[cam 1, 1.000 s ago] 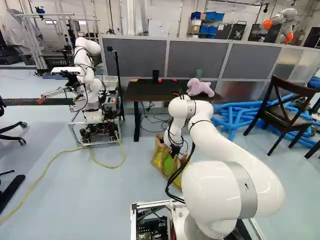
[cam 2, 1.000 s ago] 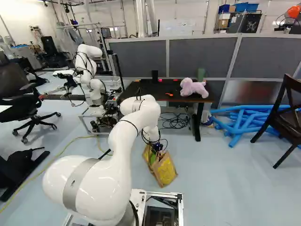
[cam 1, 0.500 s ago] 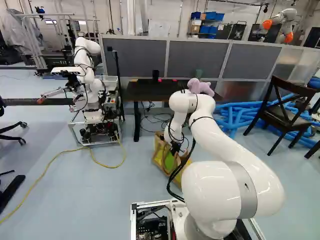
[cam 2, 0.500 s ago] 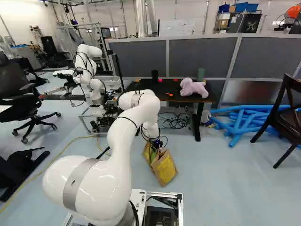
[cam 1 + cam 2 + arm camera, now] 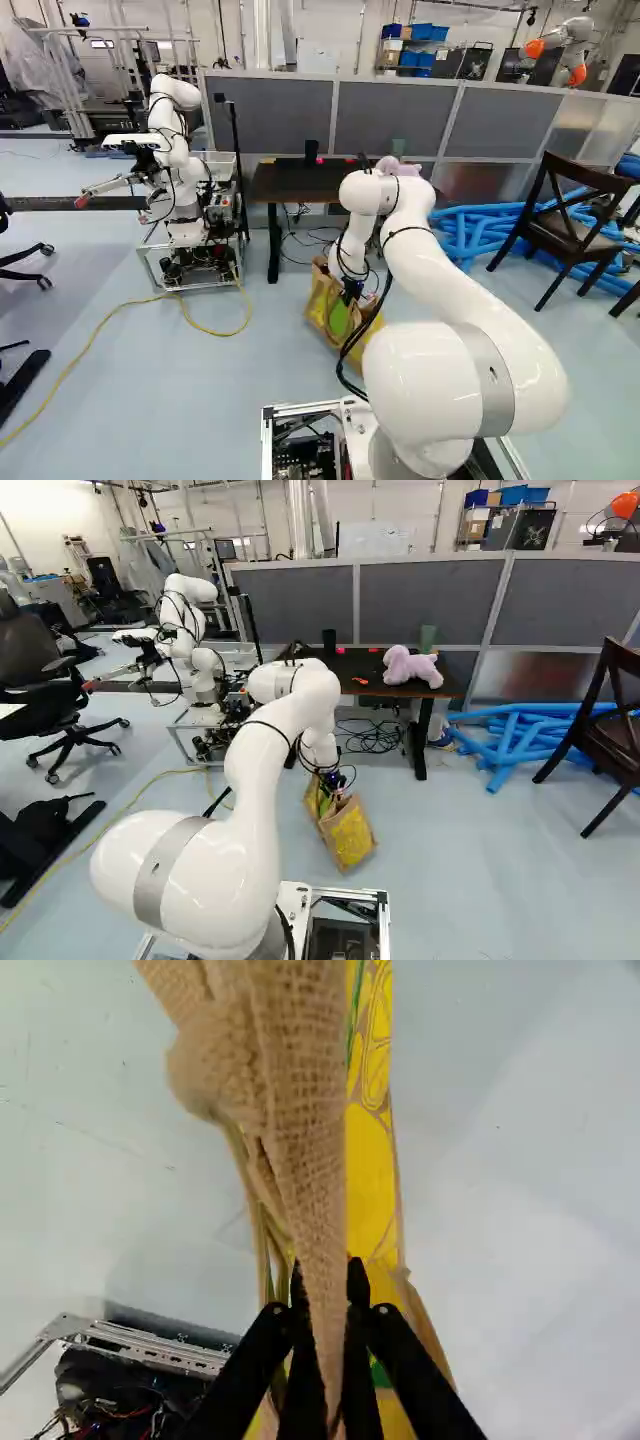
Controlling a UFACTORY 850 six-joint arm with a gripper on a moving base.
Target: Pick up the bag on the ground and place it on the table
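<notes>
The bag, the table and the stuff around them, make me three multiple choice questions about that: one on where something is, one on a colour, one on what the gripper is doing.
1. Where is the stuffed animal?
A. On the floor
B. On the table
C. Inside a box

2. What colour are the tubes lying near the chair?
A. Blue
B. Red
C. Green

3. How does the gripper stand to the bag?
A. Open, well above it
B. Open, off to one side
C. Shut on its cloth

Key:
1 B: the right base view shows it resting on the tabletop.
2 A: both base views show them plainly blue.
3 C: the wrist view shows the cloth between both fingers, touched from two sides.
</notes>
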